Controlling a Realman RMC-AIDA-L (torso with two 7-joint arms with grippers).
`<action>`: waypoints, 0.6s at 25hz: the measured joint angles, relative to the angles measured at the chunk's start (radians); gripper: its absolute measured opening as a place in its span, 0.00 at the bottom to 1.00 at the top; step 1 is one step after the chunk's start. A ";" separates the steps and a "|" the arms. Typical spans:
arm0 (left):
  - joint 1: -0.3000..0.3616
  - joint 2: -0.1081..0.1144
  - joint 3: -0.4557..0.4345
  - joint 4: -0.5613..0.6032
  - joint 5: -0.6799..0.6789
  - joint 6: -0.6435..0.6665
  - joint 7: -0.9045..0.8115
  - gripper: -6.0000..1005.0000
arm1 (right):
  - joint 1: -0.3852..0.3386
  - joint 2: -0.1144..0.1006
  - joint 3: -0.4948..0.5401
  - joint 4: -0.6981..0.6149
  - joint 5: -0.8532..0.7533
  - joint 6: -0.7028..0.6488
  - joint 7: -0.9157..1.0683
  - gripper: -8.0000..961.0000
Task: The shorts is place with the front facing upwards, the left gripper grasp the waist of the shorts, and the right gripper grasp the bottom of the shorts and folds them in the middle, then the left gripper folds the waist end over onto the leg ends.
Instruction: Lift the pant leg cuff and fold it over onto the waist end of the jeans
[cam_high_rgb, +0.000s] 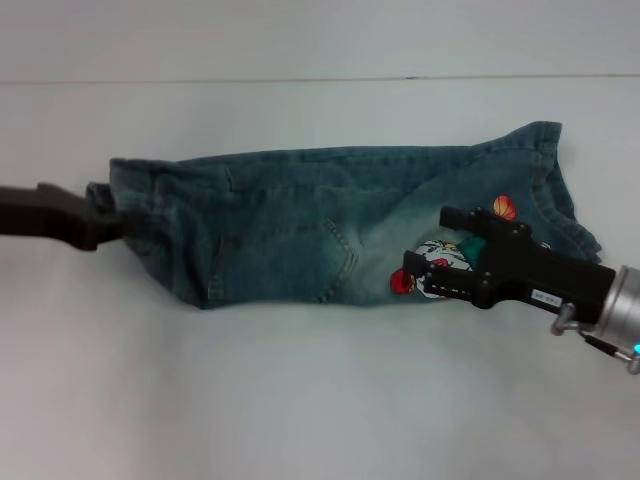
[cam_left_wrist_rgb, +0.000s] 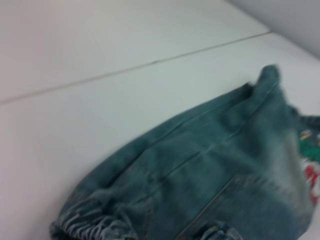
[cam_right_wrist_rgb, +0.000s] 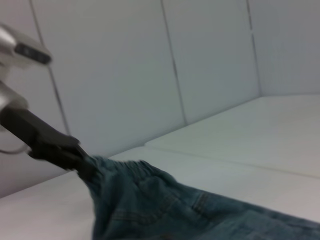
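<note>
Head view: the shorts (cam_high_rgb: 330, 225) are seen already doubled lengthwise across the middle of the tabletop (cam_high_rgb: 300, 400). The waist of the shorts (cam_high_rgb: 110, 205) is pinched by the left gripper (cam_high_rgb: 105, 222) toward the left edge. The right gripper (cam_high_rgb: 425, 255) hovers unclenched, holding nothing, above the cartoon print (cam_high_rgb: 440, 262). Next, the waist must be carried over onto the leg ends (cam_high_rgb: 555, 185).

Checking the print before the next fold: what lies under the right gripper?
The right gripper hovers over the shorts, with the cartoon print partly showing beneath it. The rest of the print is covered. The left gripper holds the waist.
</note>
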 joint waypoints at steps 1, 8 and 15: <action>-0.006 -0.006 0.000 0.033 -0.004 0.026 -0.018 0.04 | 0.008 0.000 0.000 0.030 0.021 0.012 -0.033 0.87; -0.073 -0.011 -0.003 0.127 -0.050 0.131 -0.122 0.04 | 0.073 0.004 0.009 0.213 0.171 0.133 -0.247 0.85; -0.132 -0.028 0.007 0.157 -0.054 0.163 -0.151 0.04 | 0.091 0.007 0.009 0.245 0.255 0.151 -0.317 0.79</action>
